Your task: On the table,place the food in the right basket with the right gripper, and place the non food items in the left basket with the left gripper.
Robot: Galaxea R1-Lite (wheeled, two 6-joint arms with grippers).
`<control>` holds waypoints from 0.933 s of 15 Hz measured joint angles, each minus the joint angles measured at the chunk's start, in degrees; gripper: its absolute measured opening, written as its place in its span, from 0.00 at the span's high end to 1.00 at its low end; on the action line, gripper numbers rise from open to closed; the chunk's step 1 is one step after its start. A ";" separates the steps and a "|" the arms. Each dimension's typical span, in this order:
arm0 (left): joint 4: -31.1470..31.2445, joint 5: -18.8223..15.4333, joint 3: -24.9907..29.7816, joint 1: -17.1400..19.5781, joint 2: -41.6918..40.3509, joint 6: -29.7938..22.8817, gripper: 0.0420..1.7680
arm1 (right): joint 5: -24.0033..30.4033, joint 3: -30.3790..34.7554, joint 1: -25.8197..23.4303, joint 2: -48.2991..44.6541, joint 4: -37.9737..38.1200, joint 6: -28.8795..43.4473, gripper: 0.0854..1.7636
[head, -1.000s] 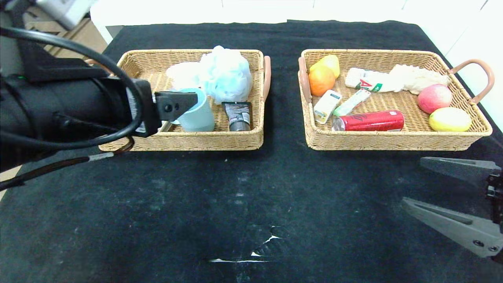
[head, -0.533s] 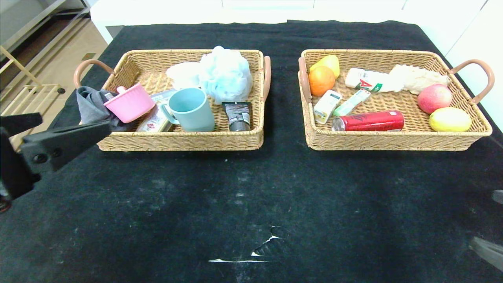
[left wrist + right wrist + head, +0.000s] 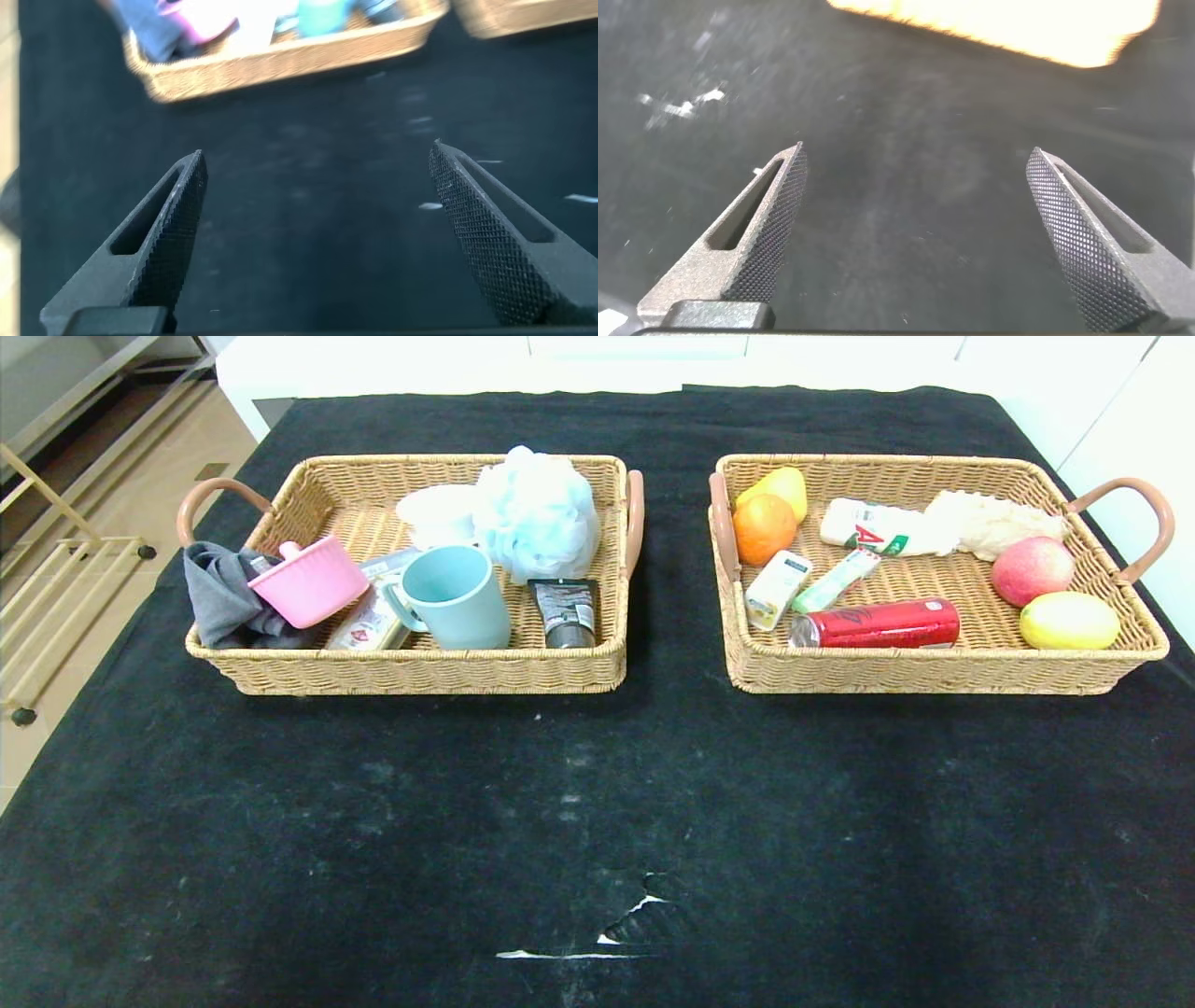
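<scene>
1. The tabletop (image 3: 597,803), in scuffed black cloth, carries both baskets side by side across its far half; its near half is bare cloth with a small white tear.
2. The right basket (image 3: 934,672) holds the food: a red soda can (image 3: 878,623) lying on its side along the near wall, a drink carton (image 3: 775,588) and a candy stick (image 3: 834,581) just beyond it, plus an orange (image 3: 763,526), an apple (image 3: 1032,569) and a lemon (image 3: 1069,619).
3. The left basket (image 3: 420,670) holds the non-food items: a pink pot (image 3: 308,581) tilted against a grey cloth (image 3: 217,602) at its left end, a teal mug (image 3: 457,597), a black tube (image 3: 565,611) and a white disc (image 3: 434,513) beside a pale blue bath puff (image 3: 539,513).
4. The left tool (image 3: 313,233) hangs over bare cloth near the left basket, fingers spread wide, grasping nothing.
5. The right tool (image 3: 915,233) hangs over bare cloth too, fingers spread wide, grasping nothing.
</scene>
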 joint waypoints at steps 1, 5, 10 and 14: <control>1.35 -2.62 -1.18 1.82 -1.82 -0.17 0.03 | 0.01 -0.69 -1.94 -1.95 1.46 0.00 0.03; 6.21 -6.40 -3.10 5.75 -7.50 -0.27 0.03 | 0.04 0.77 -4.95 -7.96 4.88 -0.04 0.03; 10.40 -11.87 -0.22 9.80 -14.82 -0.37 0.03 | -0.29 7.44 -5.17 -14.75 5.29 0.18 0.03; 9.98 -12.59 6.21 12.70 -21.63 -0.33 0.03 | -0.09 11.03 -5.06 -18.33 5.02 1.38 0.03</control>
